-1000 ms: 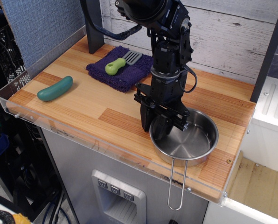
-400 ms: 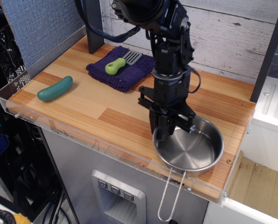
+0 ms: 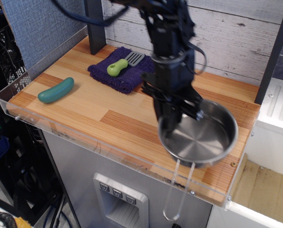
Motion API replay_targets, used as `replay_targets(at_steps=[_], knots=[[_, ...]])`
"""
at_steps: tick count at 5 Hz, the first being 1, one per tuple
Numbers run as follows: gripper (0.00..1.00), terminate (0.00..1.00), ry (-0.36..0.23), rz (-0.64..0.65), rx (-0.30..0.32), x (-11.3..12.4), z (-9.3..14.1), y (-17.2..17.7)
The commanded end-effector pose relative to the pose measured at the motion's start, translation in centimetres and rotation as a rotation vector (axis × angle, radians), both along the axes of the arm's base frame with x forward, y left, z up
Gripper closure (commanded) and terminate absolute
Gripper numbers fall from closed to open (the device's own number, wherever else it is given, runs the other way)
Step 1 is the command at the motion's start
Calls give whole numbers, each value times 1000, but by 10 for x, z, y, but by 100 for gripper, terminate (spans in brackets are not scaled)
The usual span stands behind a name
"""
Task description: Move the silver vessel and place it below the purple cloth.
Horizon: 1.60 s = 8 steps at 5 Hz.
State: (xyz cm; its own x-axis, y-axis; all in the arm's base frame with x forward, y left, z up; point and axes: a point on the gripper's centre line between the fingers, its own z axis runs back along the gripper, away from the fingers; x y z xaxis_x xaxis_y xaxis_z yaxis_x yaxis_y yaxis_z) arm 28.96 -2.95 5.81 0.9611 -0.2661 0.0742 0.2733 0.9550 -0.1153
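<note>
Wooden counter (image 3: pixel 84 107) before a plank wall (image 3: pixel 236 33); the silver vessel (image 3: pixel 201 137), rim clamped by the gripper (image 3: pixel 172 121), is blurred, well apart from the purple cloth (image 3: pixel 120 76).

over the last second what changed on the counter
The gripper, fingers clamped on the rim of the silver vessel, has lifted it off the wood, tilted, handle hanging past the front edge. The purple cloth, spatula and green cucumber stayed put.

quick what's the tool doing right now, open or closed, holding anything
Tool: closed on the rim of the silver vessel, holding it raised off the table.
</note>
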Motion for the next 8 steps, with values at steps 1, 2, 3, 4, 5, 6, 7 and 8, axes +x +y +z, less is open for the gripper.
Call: replay_targets(at_steps=[1,2,3,4,5,6,7,8], knots=[[100,0,9,207,7,-11,7,70],[100,0,21,291,30,-16,5,106],[100,0,26,359,61,-18,5,137],[100,0,20,408,85,-10,2,163],[100,0,26,450,100,0,-3,181],[100,0,53,454,131,5,-13,187],[100,0,83,446,139,5,-22,187],[100,0,89,427,127,2,-22,176]])
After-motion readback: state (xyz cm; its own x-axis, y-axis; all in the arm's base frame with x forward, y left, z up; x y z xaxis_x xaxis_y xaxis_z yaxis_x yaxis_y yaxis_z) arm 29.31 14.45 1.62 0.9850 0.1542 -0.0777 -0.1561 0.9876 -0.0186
